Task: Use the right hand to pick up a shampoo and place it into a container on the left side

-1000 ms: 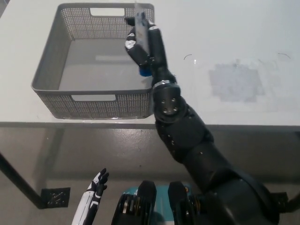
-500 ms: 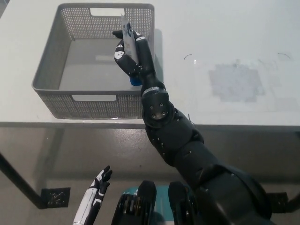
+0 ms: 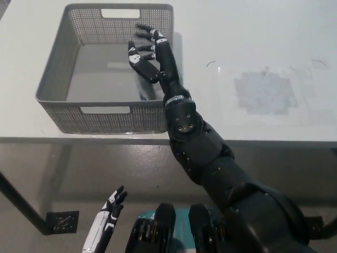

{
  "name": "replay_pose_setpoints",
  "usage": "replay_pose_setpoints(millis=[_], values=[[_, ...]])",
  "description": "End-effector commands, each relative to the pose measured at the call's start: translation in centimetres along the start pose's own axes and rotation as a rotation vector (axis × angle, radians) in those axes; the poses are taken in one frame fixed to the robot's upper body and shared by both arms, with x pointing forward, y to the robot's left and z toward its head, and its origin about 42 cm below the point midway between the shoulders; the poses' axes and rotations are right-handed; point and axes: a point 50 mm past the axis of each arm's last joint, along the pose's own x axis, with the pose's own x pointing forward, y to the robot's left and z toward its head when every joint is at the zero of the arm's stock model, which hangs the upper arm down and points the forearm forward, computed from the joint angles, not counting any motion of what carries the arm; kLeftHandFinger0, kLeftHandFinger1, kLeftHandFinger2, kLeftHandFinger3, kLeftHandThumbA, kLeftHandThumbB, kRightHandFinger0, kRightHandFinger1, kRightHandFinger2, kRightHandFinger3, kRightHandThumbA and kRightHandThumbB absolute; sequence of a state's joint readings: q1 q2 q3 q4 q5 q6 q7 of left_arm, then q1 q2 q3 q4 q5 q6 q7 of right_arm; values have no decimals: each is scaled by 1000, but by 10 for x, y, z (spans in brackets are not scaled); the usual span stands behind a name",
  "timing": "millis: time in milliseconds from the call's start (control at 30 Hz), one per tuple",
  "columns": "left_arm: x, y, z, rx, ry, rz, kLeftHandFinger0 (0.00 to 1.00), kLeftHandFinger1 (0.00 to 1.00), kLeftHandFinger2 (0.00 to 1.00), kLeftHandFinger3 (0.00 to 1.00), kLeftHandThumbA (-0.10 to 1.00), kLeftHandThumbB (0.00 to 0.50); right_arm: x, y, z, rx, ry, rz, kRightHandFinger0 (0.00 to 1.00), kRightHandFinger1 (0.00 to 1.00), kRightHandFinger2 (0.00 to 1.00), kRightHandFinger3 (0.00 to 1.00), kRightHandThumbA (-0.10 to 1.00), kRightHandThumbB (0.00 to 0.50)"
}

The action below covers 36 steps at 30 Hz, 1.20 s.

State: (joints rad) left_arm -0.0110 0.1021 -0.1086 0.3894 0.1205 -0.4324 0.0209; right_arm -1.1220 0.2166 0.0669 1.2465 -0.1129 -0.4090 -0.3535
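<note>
My black right hand (image 3: 149,52) hovers over the right half of the grey mesh basket (image 3: 51,79), open with fingers spread and nothing in it. Of the shampoo, only a pale sliver (image 3: 143,96) shows just under the wrist, low inside the basket by its near right corner. The arm hides the rest of it. My white left hand (image 3: 108,219) rests open at the lower left, below the table edge.
The basket stands on the left part of a white table (image 3: 253,42), whose front edge runs across the middle of the view. A faint grey patch (image 3: 263,92) marks the tabletop to the right. A dark table leg (image 3: 21,205) slants at lower left.
The right hand moved left over the basket with the white, blue-capped shampoo, then opened. The bottle has left the hand and dropped into the basket.
</note>
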Motion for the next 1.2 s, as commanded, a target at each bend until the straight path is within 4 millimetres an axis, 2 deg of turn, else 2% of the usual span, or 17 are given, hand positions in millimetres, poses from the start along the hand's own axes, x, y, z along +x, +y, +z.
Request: replay_pose_setpoints(millis=[0,33,167,233,367,400,500,533,633,733,800,833,867,900,1067,1167], values=[[6,2,7,-5,-54,-5,1000,1000,970,1000,1000,100,14,-1,31,31,-134,22,705,784,962,1000,684,297],[5,2,6,-12,-53,-4,1000,1000,963,1000,1000,102,14,-2,32,34,-139,24,729,810,989,1000,702,292],[5,2,6,-6,-53,-15,1000,1000,954,1000,1000,89,18,-7,41,67,-167,22,819,913,1000,1000,749,302],[5,2,6,-1,-52,-20,1000,1000,960,1000,1000,104,24,-14,53,68,-209,12,829,905,1000,1000,778,311],[7,4,6,14,-54,-25,1000,1000,959,1000,1000,116,30,-37,89,71,-334,-33,856,929,1000,1000,753,259],[7,4,6,14,-54,-25,1000,1000,958,1000,1000,116,30,-38,90,72,-338,-34,858,931,1000,1000,755,259],[7,4,6,10,-56,-26,1000,1000,958,1000,1000,124,28,-62,116,89,-416,-68,900,953,1000,1000,809,259],[7,4,6,10,-56,-27,1000,1000,960,1000,1000,124,27,-63,117,89,-418,-69,901,954,1000,1000,810,259],[8,5,8,8,-64,-28,1000,1000,993,1000,1000,107,12,-101,146,117,-537,-100,852,920,1000,1000,793,266],[11,7,10,19,-70,-25,1000,1000,1000,1000,1000,116,-8,-128,156,111,-588,-140,865,930,1000,1000,796,287],[11,7,10,23,-69,-20,1000,1000,1000,1000,1000,111,-23,-142,157,130,-601,-147,893,939,1000,1000,796,288],[13,9,11,30,-75,-20,1000,1000,1000,1000,1000,122,-29,-147,157,134,-608,-152,882,937,1000,1000,840,299],[13,10,12,38,-78,-20,1000,1000,1000,1000,1000,128,-47,-159,151,130,-623,-163,881,935,1000,1000,808,272],[13,10,12,43,-80,-22,1000,1000,1000,1000,1000,125,-56,-164,147,131,-626,-164,880,934,1000,1000,806,270],[17,12,17,51,-100,-35,1000,1000,1000,1000,1000,132,-108,-186,114,140,-595,-181,905,968,1000,1000,752,256],[22,14,21,49,-114,-40,1000,1000,1000,1000,1000,116,-140,-195,84,148,-549,-191,891,980,1000,1000,681,206]])
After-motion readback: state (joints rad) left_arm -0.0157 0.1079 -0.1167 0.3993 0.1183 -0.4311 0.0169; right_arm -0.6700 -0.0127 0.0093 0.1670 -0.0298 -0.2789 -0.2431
